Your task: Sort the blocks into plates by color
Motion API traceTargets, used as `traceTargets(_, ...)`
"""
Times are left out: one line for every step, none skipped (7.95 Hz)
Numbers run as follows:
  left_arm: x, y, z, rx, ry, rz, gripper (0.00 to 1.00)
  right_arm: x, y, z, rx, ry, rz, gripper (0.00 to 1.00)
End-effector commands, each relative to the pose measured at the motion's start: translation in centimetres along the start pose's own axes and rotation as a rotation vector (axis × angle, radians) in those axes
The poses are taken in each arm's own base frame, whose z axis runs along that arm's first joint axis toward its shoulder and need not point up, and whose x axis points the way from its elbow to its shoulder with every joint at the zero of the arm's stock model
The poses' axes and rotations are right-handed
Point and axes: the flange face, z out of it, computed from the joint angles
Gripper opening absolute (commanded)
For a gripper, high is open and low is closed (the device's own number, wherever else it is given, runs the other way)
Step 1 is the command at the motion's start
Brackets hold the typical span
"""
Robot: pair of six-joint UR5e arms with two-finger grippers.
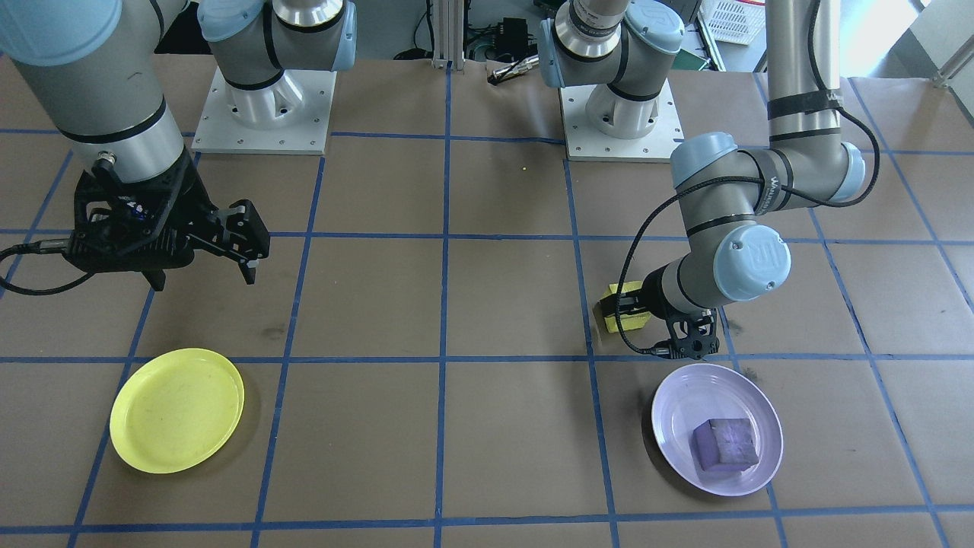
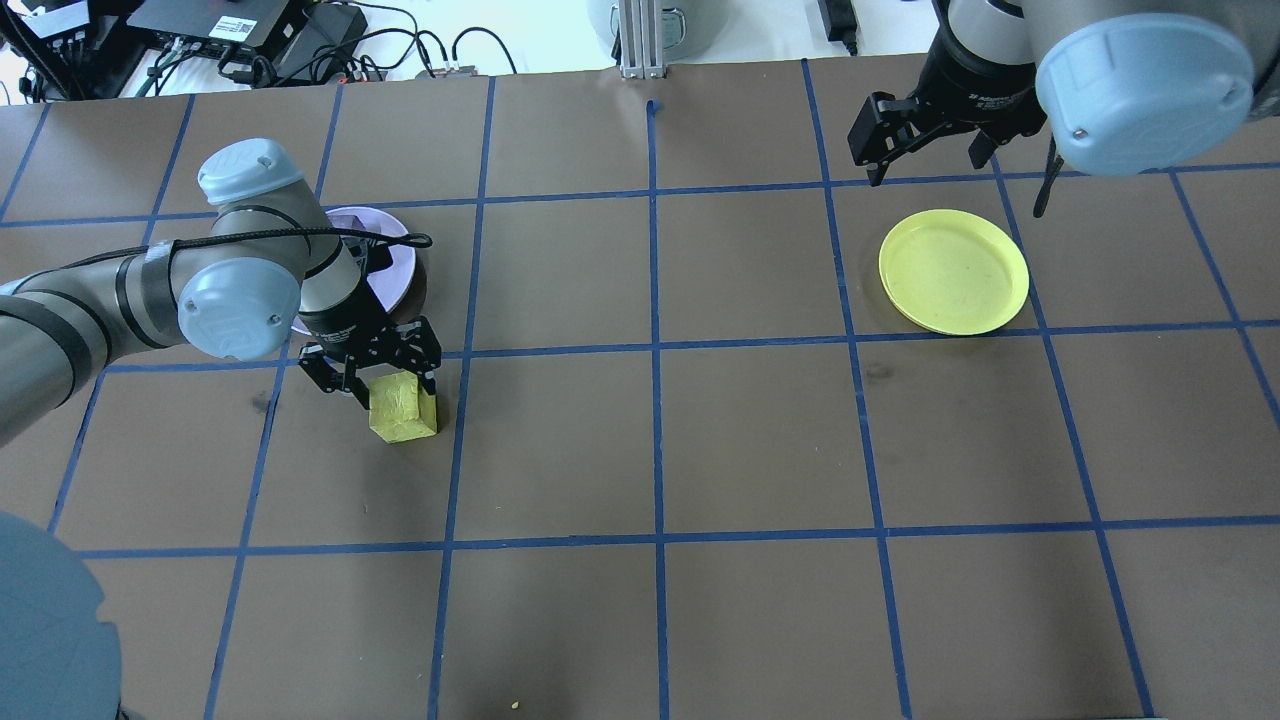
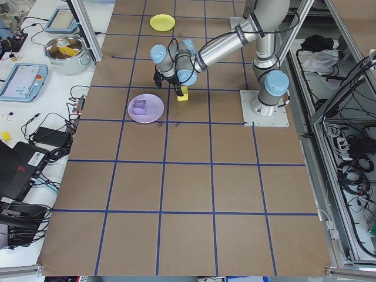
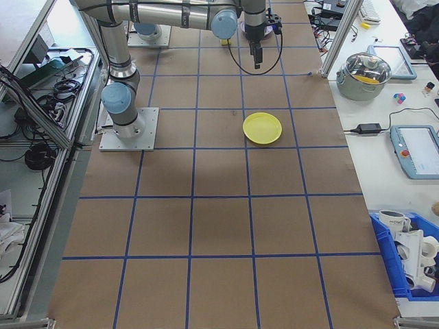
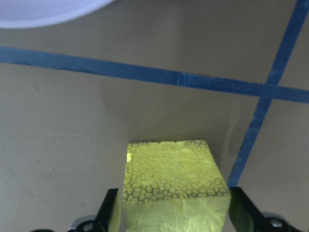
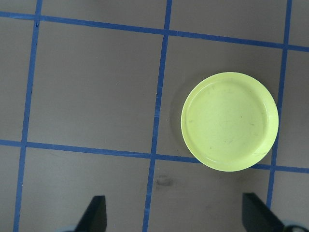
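The left gripper (image 2: pixel 385 385) is low over the brown papered table (image 2: pixel 660 450), its two fingers standing on either side of the yellow block (image 2: pixel 402 408); the left wrist view shows a finger (image 5: pixel 110 212) close against each side of that cube, with only a sliver of gap at the near edge, so whether it is truly clamped cannot be told. The block sits on the paper near the table's left end, just inside a crossing of blue tape lines (image 5: pixel 260 92), and just beside the lavender plate (image 1: pixel 717 430), apart from its rim. That plate lies toward the table's far edge from the robot, and the purple block (image 1: pixel 725 443) rests inside it, a little off centre. The right gripper (image 1: pixel 228 247) hangs raised above the table, its fingers spread wide with nothing between them; its wrist view looks straight down between the two fingertips at the yellow plate (image 6: pixel 230 121). The yellow plate (image 2: pixel 953 271) lies toward the table's right end, well apart from the lavender one, with no block in it.
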Motion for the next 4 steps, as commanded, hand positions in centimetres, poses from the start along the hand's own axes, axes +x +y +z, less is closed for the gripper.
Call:
traceTargets(0.0, 0.4, 0.4, 0.02, 0.004, -0.017, 0.51, 0.0, 0.0, 0.0, -0.001, 0.001, -0.002, 1.0)
traceTargets(0.0, 0.4, 0.5, 0.019, -0.002, -0.016, 0.33, 0.0, 0.0, 0.0, -0.003, 0.001, -0.002, 1.0)
traceTargets(0.0, 0.7, -0.3, 0.025, -0.005, -0.039, 0.06, 0.0, 0.0, 0.0, -0.001, 0.001, -0.002, 1.0)
traceTargets(0.7, 1.2, -1.0, 0.04, 0.007, -0.071, 0.0, 0.1, 0.0, 0.0, 0.0, 0.006, -0.002, 1.0)
